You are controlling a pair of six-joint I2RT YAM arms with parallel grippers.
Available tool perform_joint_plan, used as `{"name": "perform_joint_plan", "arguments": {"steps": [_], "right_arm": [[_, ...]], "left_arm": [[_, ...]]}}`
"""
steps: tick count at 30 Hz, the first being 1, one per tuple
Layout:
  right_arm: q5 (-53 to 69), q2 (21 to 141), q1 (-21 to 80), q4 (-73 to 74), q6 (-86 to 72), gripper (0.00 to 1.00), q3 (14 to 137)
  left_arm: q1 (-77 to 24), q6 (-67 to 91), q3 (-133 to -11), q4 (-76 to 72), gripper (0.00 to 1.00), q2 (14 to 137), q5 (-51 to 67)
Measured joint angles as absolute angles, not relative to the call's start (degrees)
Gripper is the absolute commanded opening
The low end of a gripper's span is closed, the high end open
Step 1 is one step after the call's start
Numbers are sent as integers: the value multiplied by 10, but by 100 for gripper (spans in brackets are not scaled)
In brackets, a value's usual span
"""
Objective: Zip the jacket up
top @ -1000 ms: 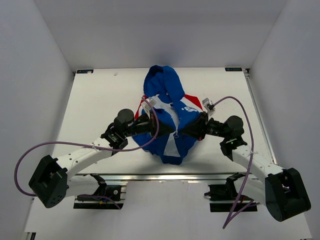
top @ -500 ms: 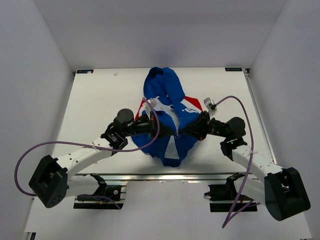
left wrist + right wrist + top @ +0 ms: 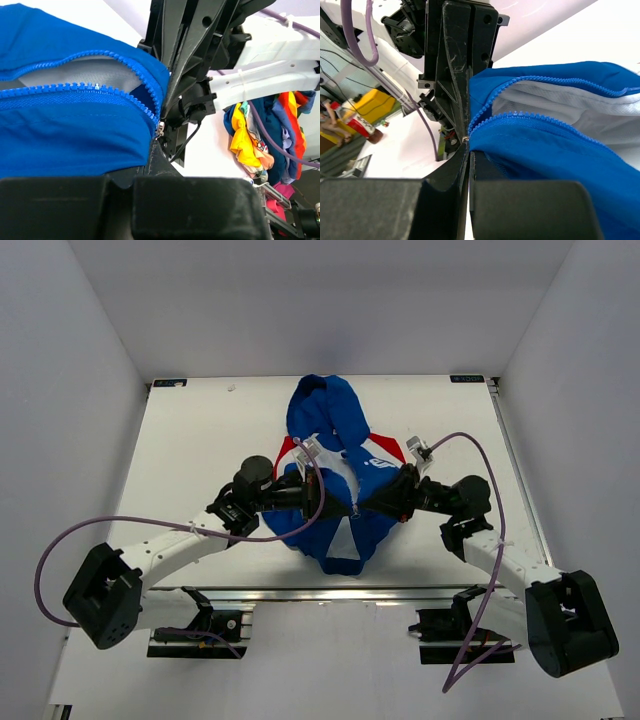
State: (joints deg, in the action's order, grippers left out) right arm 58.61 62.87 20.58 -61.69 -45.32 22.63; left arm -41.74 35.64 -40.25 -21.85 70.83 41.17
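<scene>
A: Checking the step in hand: seating the zip ends, by the look of it. Jacket (image 3: 335, 430) lies mid-table (image 3: 200, 430), hood (image 3: 322, 400) to the far side, hem (image 3: 340, 562) toward the arms. Left gripper (image 3: 320, 495) and right gripper (image 3: 372, 502) meet nose to nose at the lower front.

B: Fingers?

A: Left: closed down on blue cloth beside the bottom of one tooth row. Right: fully closed, pinching the other front edge. Both hold jacket cloth.

B: Zip (image 3: 75, 89) state?

A: Open. Both wrist views show two tooth rows apart, with white lining (image 3: 75, 70) between, converging near the fingertips. A small metal part (image 3: 159, 131) sits where they meet. Slider or pin, cannot tell.

B: So nothing closed yet.

A: Judged so. The next move calls for lining up the two bottom ends, with the pin fully into the slider and both edges taut and level. Then one gripper holds the hem down while the other finds the pull and draws it toward the hood. Risk: the cloth bunches and the pin misses.
</scene>
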Motion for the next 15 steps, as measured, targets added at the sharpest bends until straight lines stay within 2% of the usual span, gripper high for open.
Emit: {"name": "perform_joint_plan", "arguments": {"steps": [15], "right_arm": [[537, 635, 206, -498, -463, 0, 250]], "left_arm": [[-430, 302, -420, -129, 0, 701, 370]]}}
